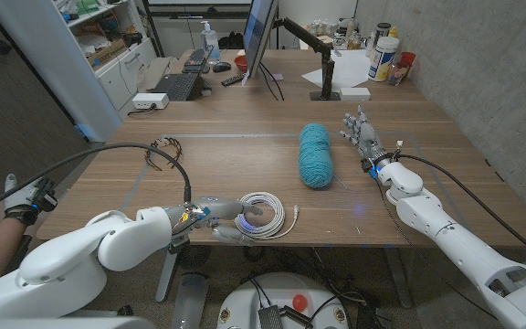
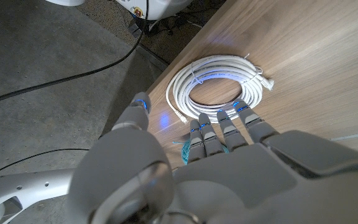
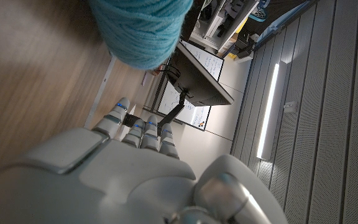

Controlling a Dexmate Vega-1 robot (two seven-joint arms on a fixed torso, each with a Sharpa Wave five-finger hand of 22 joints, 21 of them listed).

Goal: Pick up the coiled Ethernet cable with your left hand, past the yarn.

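Note:
The white coiled Ethernet cable (image 1: 278,216) lies near the table's front edge, with its plug ends sticking out to the side. My left hand (image 1: 219,222) reaches it from the left, fingers stretched out and thumb apart. In the left wrist view the fingertips (image 2: 221,118) lie at the near rim of the coil (image 2: 178,93), with nothing gripped. The teal yarn skein (image 1: 316,155) sits further back, right of centre. Beside the yarn my right hand (image 1: 362,133) stands open with its fingers spread. The right wrist view has the yarn (image 3: 145,25) just beyond that hand (image 3: 123,174).
A small black cable bundle (image 1: 164,151) lies at the left of the table. At the back stand a monitor (image 1: 258,37), a keyboard (image 1: 179,84), a white box (image 1: 149,100) and bottles (image 1: 383,55). A person's gloved hand shows at the left edge.

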